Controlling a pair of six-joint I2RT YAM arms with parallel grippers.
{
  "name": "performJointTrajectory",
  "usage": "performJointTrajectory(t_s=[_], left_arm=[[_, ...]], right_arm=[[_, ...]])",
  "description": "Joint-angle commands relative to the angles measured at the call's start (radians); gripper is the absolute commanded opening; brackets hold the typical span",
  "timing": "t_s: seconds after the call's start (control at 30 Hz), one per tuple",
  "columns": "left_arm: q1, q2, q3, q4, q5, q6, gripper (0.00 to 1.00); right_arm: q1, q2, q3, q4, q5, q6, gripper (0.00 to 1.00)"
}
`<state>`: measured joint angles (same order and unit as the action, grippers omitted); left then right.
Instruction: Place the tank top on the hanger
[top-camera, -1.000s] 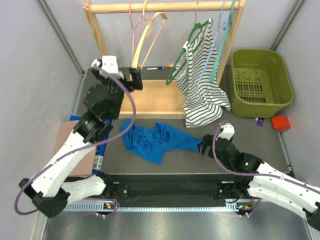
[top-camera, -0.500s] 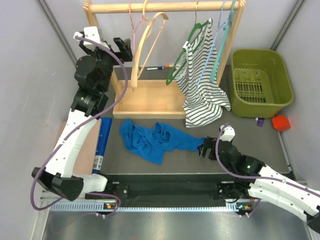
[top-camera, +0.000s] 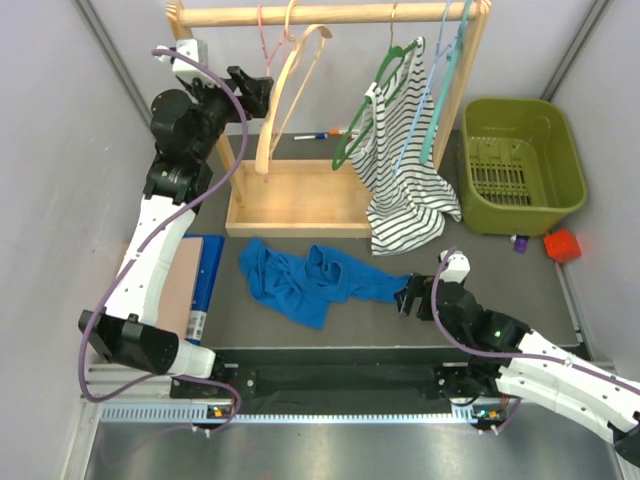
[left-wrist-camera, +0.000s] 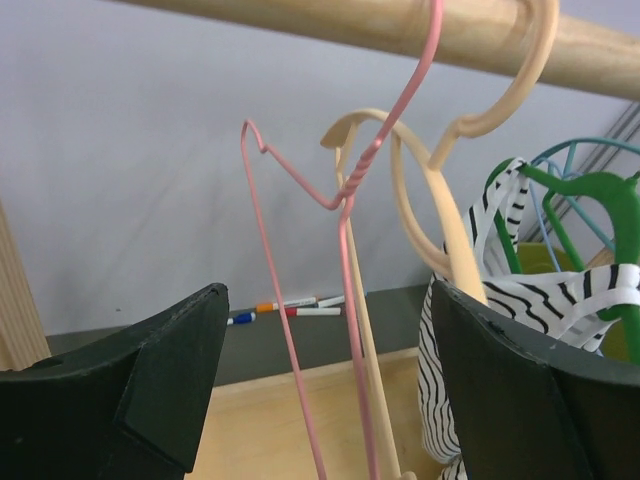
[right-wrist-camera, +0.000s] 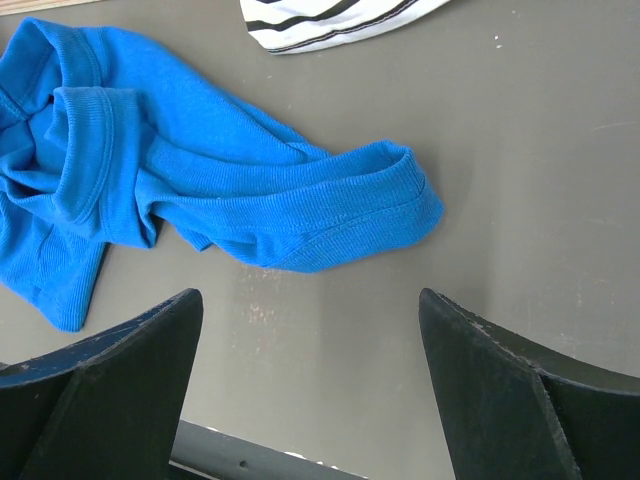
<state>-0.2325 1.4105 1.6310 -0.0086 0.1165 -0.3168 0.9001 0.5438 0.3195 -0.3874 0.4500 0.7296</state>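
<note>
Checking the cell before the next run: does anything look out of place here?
The blue tank top lies crumpled on the table in front of the rack, where the striped top hangs. Nothing looks spilled or broken.

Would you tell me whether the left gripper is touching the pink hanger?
Apart. The left wrist view shows the pink hanger hanging between the open fingers of the left gripper, with wall visible either side.
</note>
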Motion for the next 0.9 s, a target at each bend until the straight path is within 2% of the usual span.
performJointTrajectory(t_s=[0.0, 0.13, 0.5, 0.63, 0.67, 0.73, 0.77, 0.87], left_arm=[[0.002, 0.008, 0.009, 0.013, 0.037, -0.010, 0.86], [0.002, 0.018, 0.001, 0.013, 0.008, 0.008, 0.85], [0.002, 0.068, 0.001, 0.012, 0.055, -0.010, 0.78], [0.002, 0.076, -0.010, 0.016, 0.083, -0.021, 0.64], [0.002, 0.076, -0.016, 0.024, 0.094, -0.024, 0.55], [0.002, 0.071, -0.023, 0.056, 0.113, -0.040, 0.46], [0.002, 0.068, -0.028, 0.068, 0.115, -0.047, 0.37], [0.002, 0.059, -0.043, 0.105, 0.115, -0.059, 0.26]], right_arm=[[-0.004, -0.008, 0.004, 0.027, -0.002, 0.008, 0.88], [-0.004, -0.005, 0.004, 0.025, 0.000, 0.010, 0.88], [-0.006, -0.001, 0.004, 0.027, 0.000, 0.011, 0.88], [-0.004, -0.007, 0.003, 0.027, 0.001, 0.011, 0.88], [-0.004, -0.010, 0.003, 0.027, 0.000, 0.013, 0.88], [-0.004, -0.010, 0.003, 0.027, 0.001, 0.013, 0.88], [-0.004, -0.010, 0.001, 0.025, 0.001, 0.013, 0.88], [-0.004, -0.007, 0.001, 0.027, 0.000, 0.011, 0.88]])
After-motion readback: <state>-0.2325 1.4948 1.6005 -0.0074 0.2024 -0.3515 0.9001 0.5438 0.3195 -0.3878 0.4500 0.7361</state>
